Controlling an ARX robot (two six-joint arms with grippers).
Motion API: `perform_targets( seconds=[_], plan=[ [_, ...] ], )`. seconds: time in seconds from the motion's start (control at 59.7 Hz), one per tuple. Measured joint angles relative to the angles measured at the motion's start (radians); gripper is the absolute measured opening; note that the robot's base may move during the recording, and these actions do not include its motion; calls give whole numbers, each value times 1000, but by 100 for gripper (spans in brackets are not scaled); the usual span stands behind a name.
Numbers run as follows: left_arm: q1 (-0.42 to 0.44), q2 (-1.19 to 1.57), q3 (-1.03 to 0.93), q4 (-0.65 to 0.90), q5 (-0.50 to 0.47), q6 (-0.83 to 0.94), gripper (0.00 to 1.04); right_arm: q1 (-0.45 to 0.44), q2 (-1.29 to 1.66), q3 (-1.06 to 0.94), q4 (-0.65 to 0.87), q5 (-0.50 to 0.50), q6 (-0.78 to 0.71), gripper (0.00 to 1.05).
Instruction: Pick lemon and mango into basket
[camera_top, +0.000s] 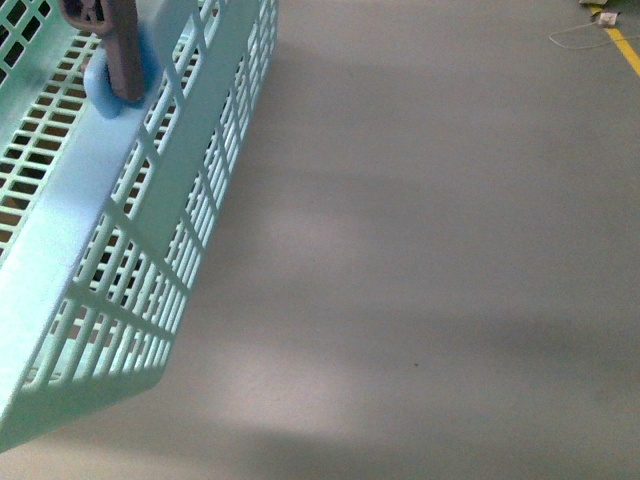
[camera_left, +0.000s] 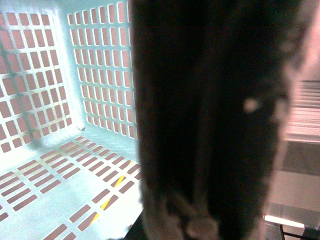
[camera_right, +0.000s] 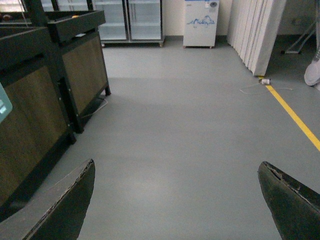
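**Entry 1. Basket** (camera_top: 100, 235): pale teal with lattice walls, hanging tilted. A brown handle (camera_top: 120, 45) met a blue fitting (camera_top: 100, 88) at its rim.

**Entry 2. Basket interior:** lay directly ahead of the left tool. The slotted wall (camera_left: 95, 65) and the floor of the basket were bare where visible, with no fruit inside. A dark blurred mass (camera_left: 210, 120) sat against the lens. Whether the left tool was clenched or released could not be told.

**Entry 3. Right tool** (camera_right: 176, 172): released, its fingers spread wide with nothing between them. Grey floor (camera_right: 190, 125) stretched ahead of it. A dark wood-panelled stand (camera_right: 55, 75) stood off to one side and a yellow floor line (camera_right: 295, 117) ran along the other.

**Entry 4. Lemon and mango:** neither was located in any view.

**Status (judged):** neither fruit was in the basket, so nothing was done. The lemon and the mango both remained to be found, picked and deposited.
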Motion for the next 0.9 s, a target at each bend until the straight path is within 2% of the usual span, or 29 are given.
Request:
perform_targets(
  seconds=[0.904],
  plan=[
    [0,0,0,0,-1,0,4,0,0,0,0,0,0,96]
  ],
)
